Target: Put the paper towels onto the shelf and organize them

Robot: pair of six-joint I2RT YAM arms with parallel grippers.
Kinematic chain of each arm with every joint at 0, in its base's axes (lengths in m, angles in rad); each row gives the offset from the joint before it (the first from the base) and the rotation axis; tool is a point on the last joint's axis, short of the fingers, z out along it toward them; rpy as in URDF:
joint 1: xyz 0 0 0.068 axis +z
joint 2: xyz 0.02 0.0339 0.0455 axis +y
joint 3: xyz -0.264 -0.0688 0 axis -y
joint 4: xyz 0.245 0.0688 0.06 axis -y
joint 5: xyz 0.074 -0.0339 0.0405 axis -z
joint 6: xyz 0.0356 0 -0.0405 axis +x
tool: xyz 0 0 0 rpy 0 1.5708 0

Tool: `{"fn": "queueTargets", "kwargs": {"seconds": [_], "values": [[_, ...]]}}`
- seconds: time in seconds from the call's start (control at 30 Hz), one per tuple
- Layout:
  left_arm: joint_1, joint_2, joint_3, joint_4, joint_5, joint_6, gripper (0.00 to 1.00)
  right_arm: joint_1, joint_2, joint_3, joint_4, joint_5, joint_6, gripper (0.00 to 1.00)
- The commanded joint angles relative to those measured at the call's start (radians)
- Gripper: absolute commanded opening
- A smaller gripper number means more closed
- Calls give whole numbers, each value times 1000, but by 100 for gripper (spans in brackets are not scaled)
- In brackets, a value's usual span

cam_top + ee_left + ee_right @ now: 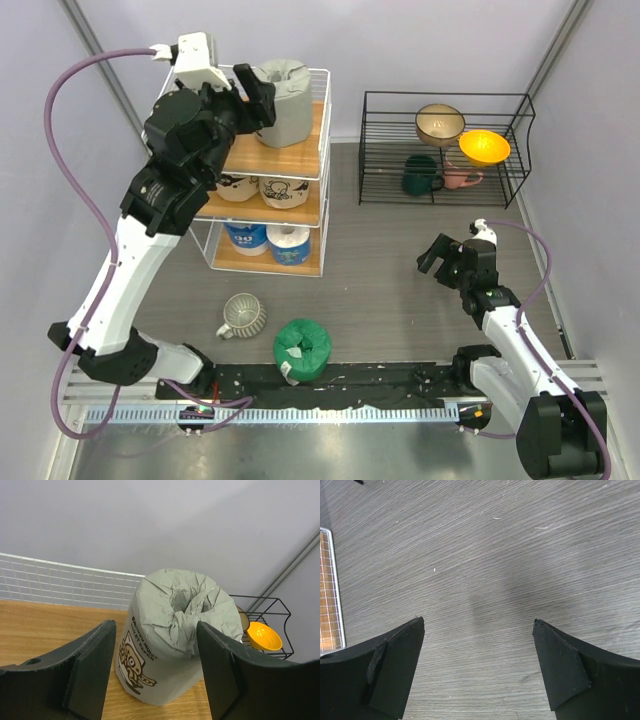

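Toilet paper roll (175,645), grey, crinkled wrap

Plain pale walls (420,50) close in the grey wood-grain table (380,260). A black wire rack (445,94) stands at its back right.

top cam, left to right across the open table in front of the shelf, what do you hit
mug → green roll → right gripper
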Motion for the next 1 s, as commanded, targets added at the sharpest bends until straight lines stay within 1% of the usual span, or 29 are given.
{"fn": "queueTargets", "kwargs": {"seconds": [0.0,0.1,0.2,0.27,0.3,0.37,0.43,0.47,0.5,0.57,0.6,0.67,0.7,0.73,0.77,0.83,0.87,0.97], "values": [[7,-103,-63,129,13,11,71,3,2,6,42,-14,-11,95],[7,-193,-162,222,31,11,73,3,0,6,42,-14,-11,96],[5,-301,-274,360,47,14,77,3,2,6,44,-14,-10,96],[7,-336,-305,385,65,13,79,3,3,6,45,-13,-10,96],[5,-365,-319,373,73,10,79,3,3,7,44,-13,-11,95],[5,-394,-327,333,100,-22,81,3,0,4,44,-13,-10,95],[5,-440,-356,246,117,-65,81,3,-3,3,45,-13,-8,96],[7,-454,-370,209,157,-88,81,3,-6,1,45,-13,-8,95],[5,-470,-385,127,178,-135,81,3,-7,1,44,-14,-8,95],[5,-508,-442,27,227,-186,81,3,-12,0,44,-16,-8,95],[5,-525,-474,-66,285,-232,81,3,-12,0,42,-16,-7,95],[5,-568,-593,-138,365,-269,82,3,-12,0,44,-16,-8,95],[5,-574,-632,-205,484,-291,82,3,-10,0,44,-16,-8,95],[5,-579,-665,-242,531,-312,82,3,-10,0,44,-14,-7,95],[5,-585,-745,-280,569,-335,79,3,-10,1,44,-13,-8,95],[-8,-614,-842,-313,645,-396,74,6,-12,1,44,-10,-10,95],[-18,-670,-920,-316,627,-419,75,3,-12,1,44,-8,-8,95],[-31,-776,-1011,-349,552,-470,79,3,-16,0,41,-10,-5,95]]}}
